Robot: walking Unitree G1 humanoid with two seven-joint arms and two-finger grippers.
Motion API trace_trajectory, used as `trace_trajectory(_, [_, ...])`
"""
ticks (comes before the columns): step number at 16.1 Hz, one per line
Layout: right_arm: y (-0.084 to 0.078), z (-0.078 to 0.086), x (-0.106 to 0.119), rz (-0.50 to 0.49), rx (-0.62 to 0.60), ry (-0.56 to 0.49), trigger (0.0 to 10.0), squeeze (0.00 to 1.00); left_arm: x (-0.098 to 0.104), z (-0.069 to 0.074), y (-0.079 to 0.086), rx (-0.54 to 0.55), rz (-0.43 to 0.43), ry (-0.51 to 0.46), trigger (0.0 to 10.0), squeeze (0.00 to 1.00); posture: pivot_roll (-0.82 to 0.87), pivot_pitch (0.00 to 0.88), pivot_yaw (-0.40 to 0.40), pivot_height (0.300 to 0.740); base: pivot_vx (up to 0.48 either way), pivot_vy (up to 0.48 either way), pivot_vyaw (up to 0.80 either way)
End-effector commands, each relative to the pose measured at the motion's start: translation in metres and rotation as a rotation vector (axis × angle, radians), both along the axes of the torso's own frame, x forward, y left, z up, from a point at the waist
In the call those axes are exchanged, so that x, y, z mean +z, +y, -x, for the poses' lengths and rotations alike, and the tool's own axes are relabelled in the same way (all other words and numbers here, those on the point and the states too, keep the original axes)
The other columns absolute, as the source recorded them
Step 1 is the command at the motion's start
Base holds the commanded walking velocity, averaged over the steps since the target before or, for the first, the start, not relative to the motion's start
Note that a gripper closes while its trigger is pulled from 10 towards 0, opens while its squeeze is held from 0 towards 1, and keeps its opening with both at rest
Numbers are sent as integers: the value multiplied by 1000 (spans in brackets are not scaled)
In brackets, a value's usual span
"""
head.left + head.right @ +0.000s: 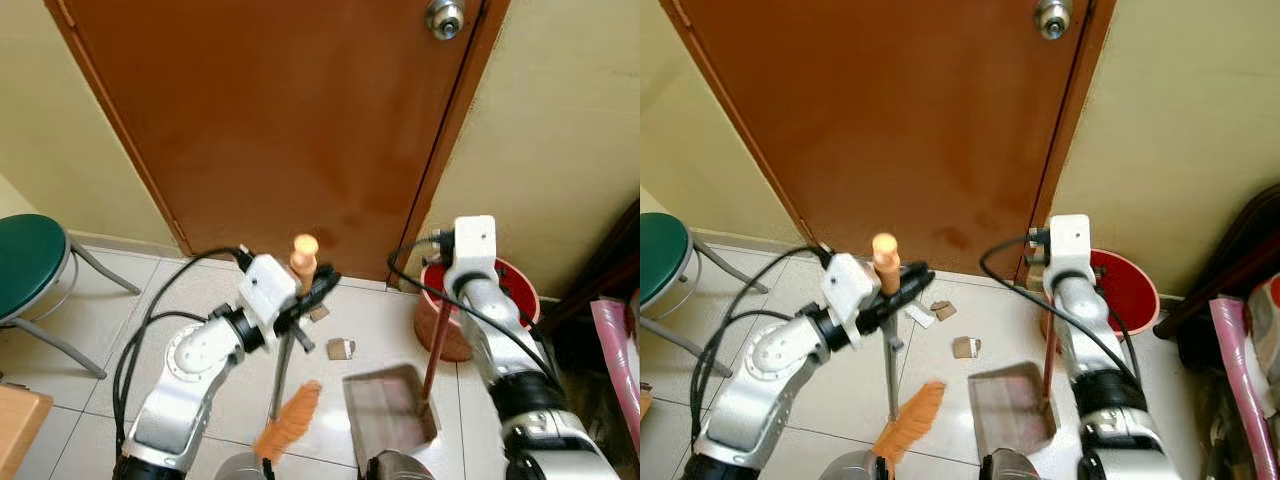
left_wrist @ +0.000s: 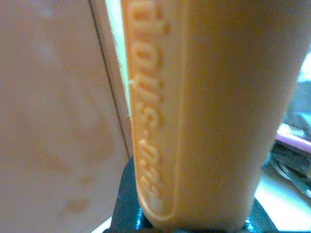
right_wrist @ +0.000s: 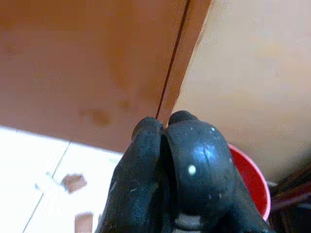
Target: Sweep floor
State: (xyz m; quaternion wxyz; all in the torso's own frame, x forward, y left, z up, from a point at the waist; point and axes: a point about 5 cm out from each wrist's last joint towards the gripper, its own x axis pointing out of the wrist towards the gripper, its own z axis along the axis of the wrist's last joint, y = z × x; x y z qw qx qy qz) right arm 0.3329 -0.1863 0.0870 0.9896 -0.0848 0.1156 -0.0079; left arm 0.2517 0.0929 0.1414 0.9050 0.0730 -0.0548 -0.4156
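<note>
Left jaws [image 1: 318,283] clamped on broom handle [image 1: 304,255]; right jaws [image 3: 167,141] seemingly closed, dustpan [image 1: 390,408] below.

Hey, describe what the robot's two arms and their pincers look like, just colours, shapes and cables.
Both arms are silver-grey, rounded segments with black joint rings. Each wrist carries a white boxy block, and loose black cables loop along each arm. The left pincer has long black fingers. The right pincer shows glossy black, rounded fingertips flecked with pale specks.

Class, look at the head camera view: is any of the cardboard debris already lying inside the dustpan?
No: the dustpan tray is bare, and the cardboard scraps lie on the floor tiles beyond its front edge.
</note>
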Motion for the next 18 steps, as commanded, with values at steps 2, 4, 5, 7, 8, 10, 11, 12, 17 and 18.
trace_trajectory(2, [6,4,-2,-5,76,46,10000,0,23,-8,13,92,17,-110,10000,0,38,109,-8,740,0,0,0])
trace_trajectory(4, [7,2,14,37,86,-47,10000,0,26,-20,31,234,2,-174,10000,0,31,102,-15,740,0,0,0])
trace_trajectory(5, [9,0,26,39,80,-115,10000,0,25,-24,35,264,-14,-188,10000,0,31,102,-15,740,0,0,0])
trace_trajectory(7, [23,-5,60,-10,102,-277,10000,0,21,-32,38,337,-39,-215,10000,0,18,94,-19,740,0,0,0])
trace_trajectory(8, [28,-6,69,-10,118,-321,10000,0,19,-34,38,368,-39,-222,10000,0,18,94,-19,740,0,0,0])
trace_trajectory(10, [40,-6,92,-20,155,-447,10000,0,9,-40,42,482,-15,-214,10000,0,13,93,-20,740,0,0,0])
trace_trajectory(11, [42,-6,94,-22,158,-459,10000,0,7,-40,42,496,-8,-205,10000,0,13,93,-20,740,0,0,0])
trace_trajectory(12, [45,-8,95,-26,153,-467,10000,0,2,-42,44,535,1,-195,10000,0,16,96,-19,740,0,0,0])
trace_trajectory(17, [91,-20,91,66,243,-516,10000,0,-9,-35,49,625,-6,-177,10000,0,73,114,-12,740,0,0,0])
trace_trajectory(18, [105,-21,88,119,278,-530,10000,0,-11,-31,55,655,-11,-170,10000,0,100,121,-12,740,0,0,0])
